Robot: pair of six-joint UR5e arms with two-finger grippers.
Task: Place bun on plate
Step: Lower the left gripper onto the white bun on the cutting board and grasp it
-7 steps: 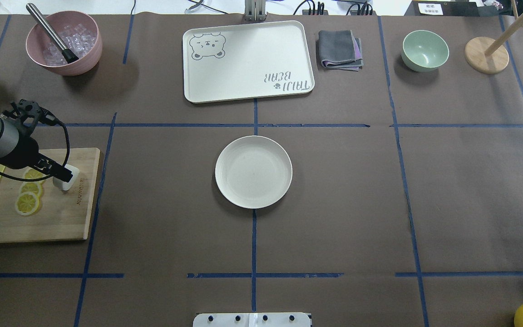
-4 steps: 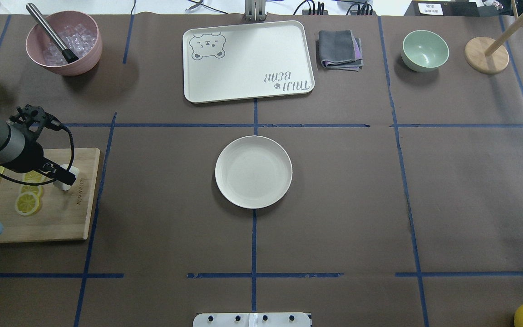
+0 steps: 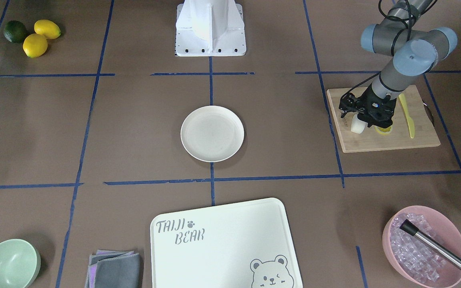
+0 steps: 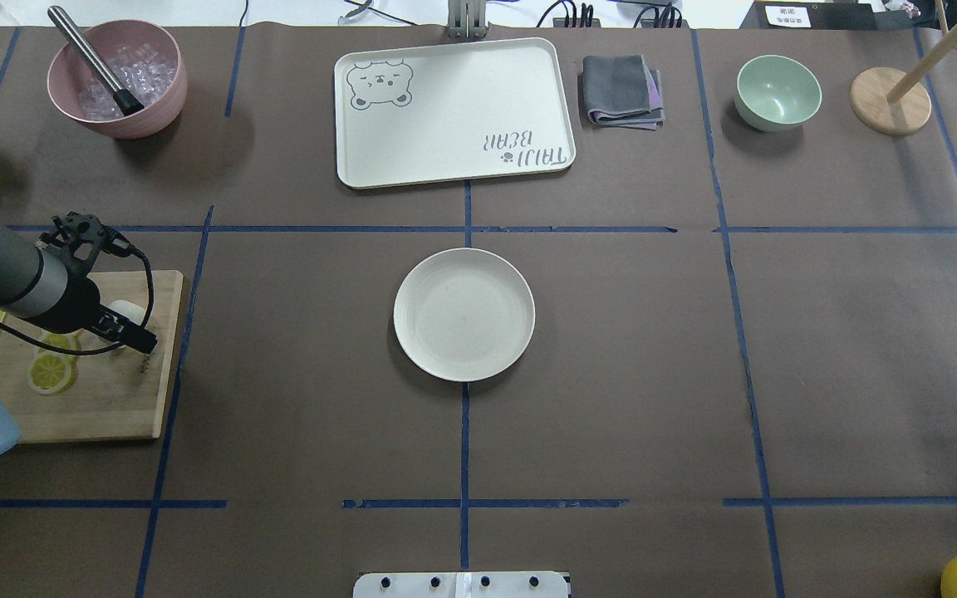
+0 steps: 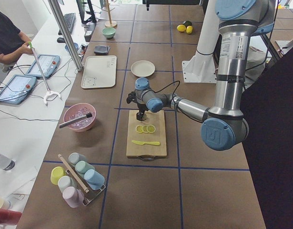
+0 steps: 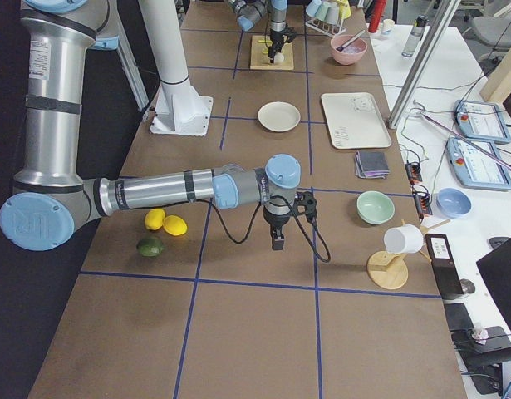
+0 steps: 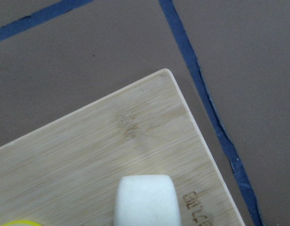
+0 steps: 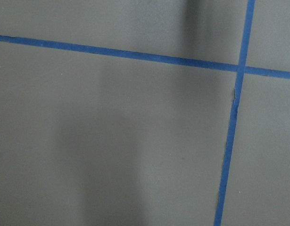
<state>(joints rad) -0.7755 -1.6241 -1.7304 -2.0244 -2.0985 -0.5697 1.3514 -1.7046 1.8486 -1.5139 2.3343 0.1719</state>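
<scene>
The bun (image 4: 127, 313) is a small white lump near the right edge of the wooden cutting board (image 4: 113, 399). My left gripper (image 4: 136, 332) is open over the bun (image 3: 357, 125), which fills the bottom centre of the left wrist view (image 7: 145, 200), on the board. The round cream plate (image 4: 463, 315) lies bare at the table's centre, well to the right of the left gripper (image 3: 365, 122). My right gripper (image 6: 276, 241) shows only in the exterior right view, low over bare table, and it is open.
Lemon slices (image 4: 51, 372) and a yellow knife (image 3: 408, 116) lie on the board. A pink bowl of ice (image 4: 117, 79), the bear tray (image 4: 453, 112), a folded cloth (image 4: 621, 90) and a green bowl (image 4: 777, 91) line the far side. Whole lemons and a lime (image 3: 34, 36) sit by the robot's base.
The left arm has shifted to the right along the board, and its fingers have swung toward the board's right edge, with the bun staying in place.
</scene>
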